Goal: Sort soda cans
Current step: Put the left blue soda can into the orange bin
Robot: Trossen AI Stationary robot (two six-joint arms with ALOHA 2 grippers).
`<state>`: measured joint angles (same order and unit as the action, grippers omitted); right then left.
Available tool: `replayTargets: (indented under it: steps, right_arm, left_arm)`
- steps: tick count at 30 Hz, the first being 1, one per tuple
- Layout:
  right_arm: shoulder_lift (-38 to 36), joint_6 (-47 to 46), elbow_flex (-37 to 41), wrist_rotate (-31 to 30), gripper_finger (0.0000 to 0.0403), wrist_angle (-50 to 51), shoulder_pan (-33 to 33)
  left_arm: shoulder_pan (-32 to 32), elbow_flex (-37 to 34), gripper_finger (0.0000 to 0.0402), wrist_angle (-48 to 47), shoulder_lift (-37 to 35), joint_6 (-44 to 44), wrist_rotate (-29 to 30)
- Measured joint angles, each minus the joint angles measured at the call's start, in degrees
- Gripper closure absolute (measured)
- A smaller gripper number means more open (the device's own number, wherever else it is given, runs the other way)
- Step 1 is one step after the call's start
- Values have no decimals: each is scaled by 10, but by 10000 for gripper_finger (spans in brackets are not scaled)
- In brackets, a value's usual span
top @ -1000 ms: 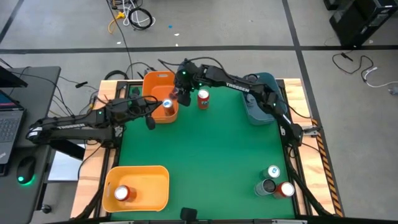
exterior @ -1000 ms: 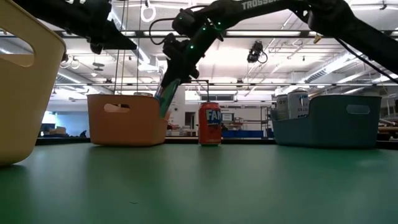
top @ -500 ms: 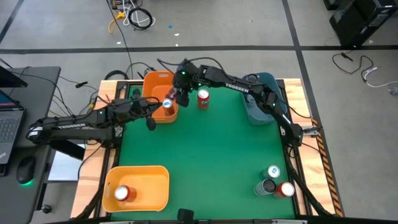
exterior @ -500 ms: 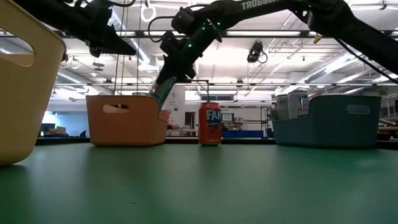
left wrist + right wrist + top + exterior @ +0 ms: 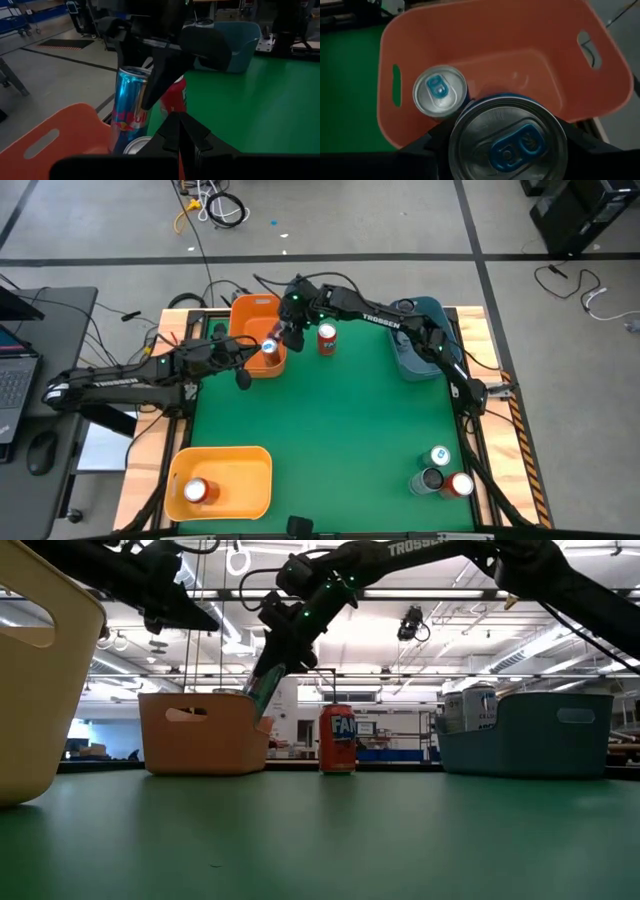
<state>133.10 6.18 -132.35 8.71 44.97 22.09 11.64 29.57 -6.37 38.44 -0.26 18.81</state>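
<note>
The sorting looks partly done — one blue can stands in the orange bin, a red can in the yellow bin; four cans wait on the tabletop. The right hand pinches another blue can above the orange bin. The left hand hovers nearby, pressed together.

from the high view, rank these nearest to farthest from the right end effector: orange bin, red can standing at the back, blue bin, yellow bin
1. Orange bin, directly under the right end effector, which holds a blue-and-silver can over it.
2. Red can, just beside it at the table's back.
3. Blue bin, back right corner.
4. Yellow bin, front left corner.
</note>
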Motion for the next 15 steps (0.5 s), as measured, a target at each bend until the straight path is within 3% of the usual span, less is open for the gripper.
replayTargets:
  steps: [15]
  right_arm:
    - [0,0,0,4,180,47,-28]
  left_arm:
    - [0,0,401,2,29,-5,0]
